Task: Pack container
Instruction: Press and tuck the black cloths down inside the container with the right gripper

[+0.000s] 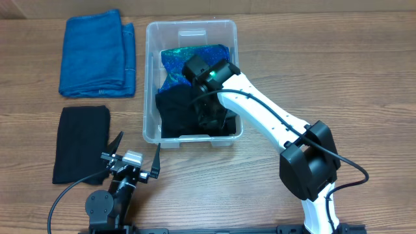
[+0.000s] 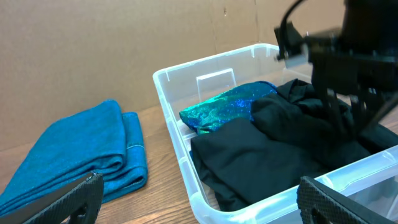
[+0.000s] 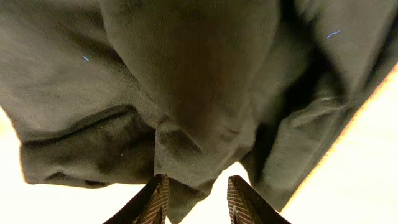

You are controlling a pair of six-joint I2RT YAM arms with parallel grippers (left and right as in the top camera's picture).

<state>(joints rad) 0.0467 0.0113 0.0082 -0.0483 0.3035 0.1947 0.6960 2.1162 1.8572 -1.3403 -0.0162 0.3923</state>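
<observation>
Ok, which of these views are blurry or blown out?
Overhead: sharp, evenly lit. Left wrist: the right arm over the container looks blurred. Right wrist: the black cloth is soft and close, background blown out pale.

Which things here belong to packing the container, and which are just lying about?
In the job: container; black cloth inside it; sparkly teal cloth inside it; right hand down at the black cloth.

Lying about, untouched: folded blue towel; folded black cloth on the table; left hand, open, holding nothing.
</observation>
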